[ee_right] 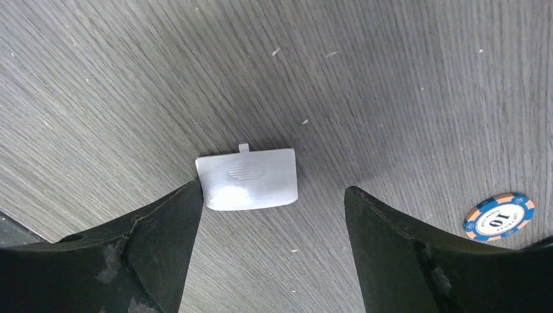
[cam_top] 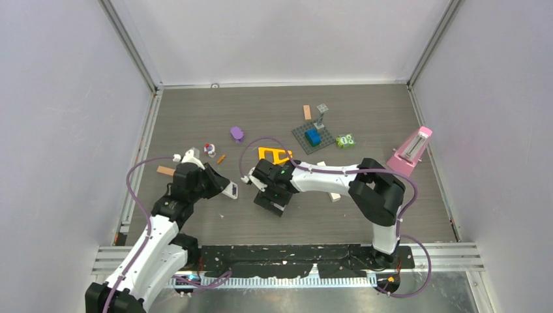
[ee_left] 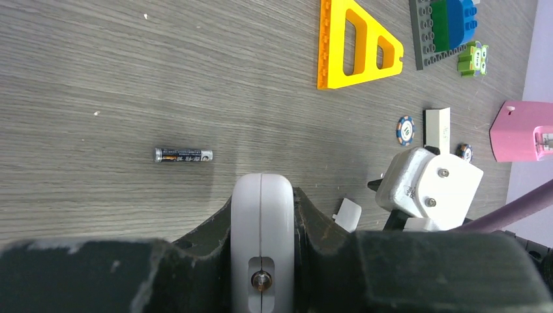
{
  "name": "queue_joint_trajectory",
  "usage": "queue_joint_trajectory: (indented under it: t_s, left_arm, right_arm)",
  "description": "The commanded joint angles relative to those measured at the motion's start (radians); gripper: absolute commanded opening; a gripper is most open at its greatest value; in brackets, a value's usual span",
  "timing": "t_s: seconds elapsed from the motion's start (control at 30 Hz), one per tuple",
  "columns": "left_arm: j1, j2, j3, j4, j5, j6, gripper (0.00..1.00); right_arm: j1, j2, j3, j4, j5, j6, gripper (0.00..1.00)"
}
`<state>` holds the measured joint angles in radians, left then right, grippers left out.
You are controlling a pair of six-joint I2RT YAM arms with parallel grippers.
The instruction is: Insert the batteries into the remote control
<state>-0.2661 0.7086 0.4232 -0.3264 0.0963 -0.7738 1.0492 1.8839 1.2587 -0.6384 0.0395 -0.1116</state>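
Battery [ee_left: 183, 155]: slim metal-capped cyl. on woodgrain tabletop [ee_left: 98, 65].

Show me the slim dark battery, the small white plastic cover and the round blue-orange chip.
slim dark battery [ee_left: 183, 155]: left wrist view, middle of its body.
small white plastic cover [ee_right: 248, 179]: right wrist view, centre, just below its ribbed patch.
round blue-orange chip [ee_right: 499, 218]: right wrist view, its centre, on the printed number.
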Motion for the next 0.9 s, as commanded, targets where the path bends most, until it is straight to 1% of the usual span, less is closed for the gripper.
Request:
queue_joint_trajectory:
  t_s: [0.0, 0.13, 0.27, 0.4, 0.47, 0.67, 0.77, 0.87]
  left_arm:
    - [0.001, -0.013, 0.054, 0.003, -0.018, 0.023, 0.0]
    - [0.002, -0.015, 0.047, 0.015, 0.023, 0.021, 0.0]
    - [0.002, -0.01, 0.054, 0.008, 0.058, 0.036, 0.0]
    - [0.002, -0.007, 0.059, -0.002, 0.079, 0.051, 0.0]
    - [0.002, -0.007, 0.057, 0.002, 0.084, 0.05, 0.0]
    - [0.002, 0.0, 0.049, 0.024, 0.095, 0.036, 0.0]
    - [0.002, 0.007, 0.052, 0.025, 0.1, 0.037, 0.0]
    - [0.002, 0.013, 0.055, 0.025, 0.105, 0.039, 0.0]
  right_arm:
    - [-0.011, -0.099, -0.03, 0.025, 0.007, 0.098, 0.85]
    - [-0.012, -0.164, -0.128, 0.125, -0.073, 0.132, 0.87]
    - [-0.011, -0.223, -0.212, 0.229, -0.113, 0.13, 0.87]
    - [-0.012, -0.265, -0.27, 0.294, -0.107, 0.127, 0.87]
    - [-0.013, -0.276, -0.304, 0.339, -0.066, 0.122, 0.86]
    - [-0.012, -0.261, -0.404, 0.505, -0.043, 0.075, 0.77]
    - [-0.012, -0.232, -0.418, 0.546, 0.003, 0.065, 0.72]
    - [-0.012, -0.223, -0.436, 0.585, 0.013, 0.048, 0.66]
